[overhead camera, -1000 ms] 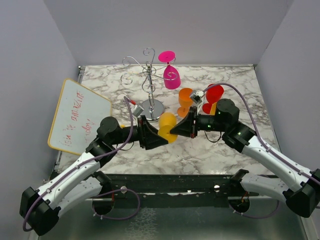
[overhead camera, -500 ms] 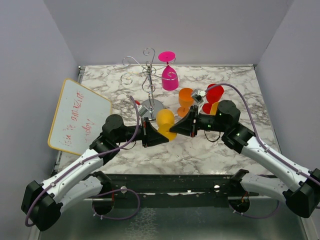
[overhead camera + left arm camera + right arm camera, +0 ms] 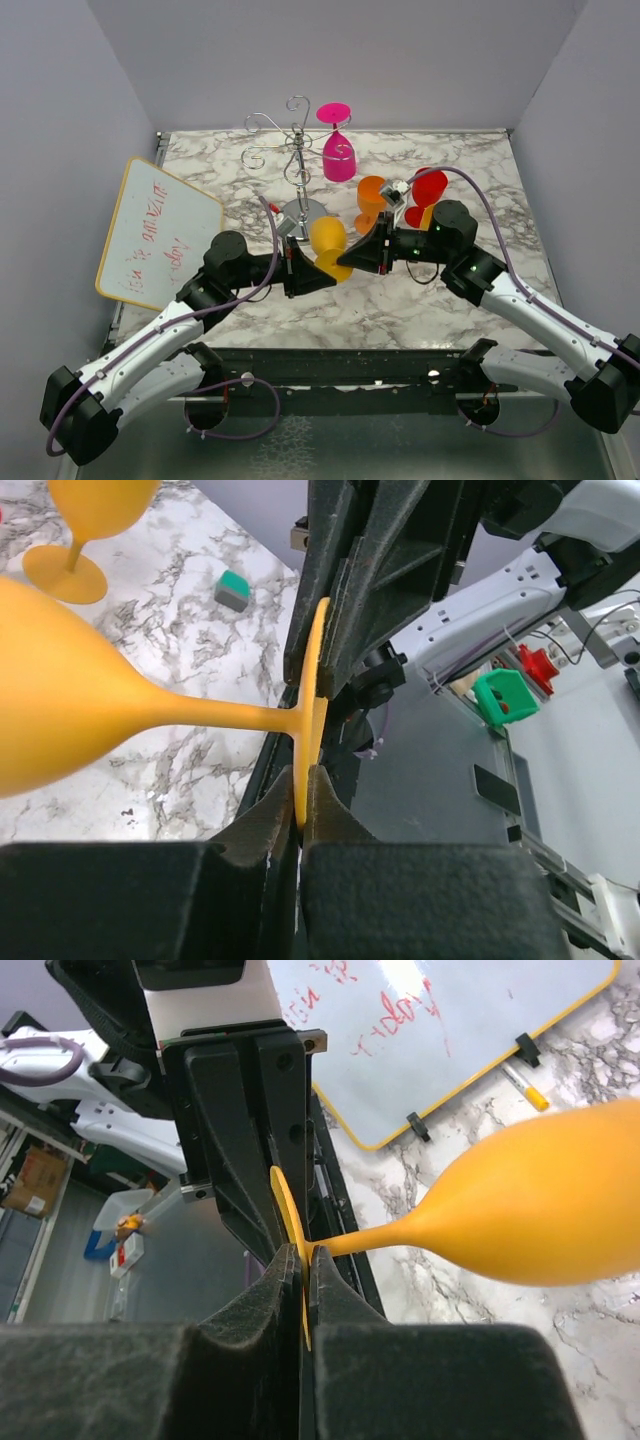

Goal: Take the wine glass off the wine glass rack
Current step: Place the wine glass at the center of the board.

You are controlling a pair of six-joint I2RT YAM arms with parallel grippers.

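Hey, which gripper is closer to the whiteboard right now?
Left. The left gripper is on the side of the whiteboard, its arm right beside the board. The right gripper faces it across the foot of the yellow wine glass, farther from the board.

The place is a robotics lab test cell, not a home or a bar. Plain grey panels (image 3: 350, 60) wall in a marble-patterned tabletop (image 3: 450, 150) on three sides. Both arms are bolted to a metal rail (image 3: 340, 365) at the table's front edge, and purple cables (image 3: 274, 235) loop off them. Left of that gripper a yellow-framed whiteboard (image 3: 160, 230) with red handwriting lies flat. Beyond the right gripper (image 3: 345, 262) and past the table edge, the wrist views show workshop clutter on a bare grey floor: a green plastic container (image 3: 498, 695) and what looks like a cardboard box (image 3: 30, 1175).
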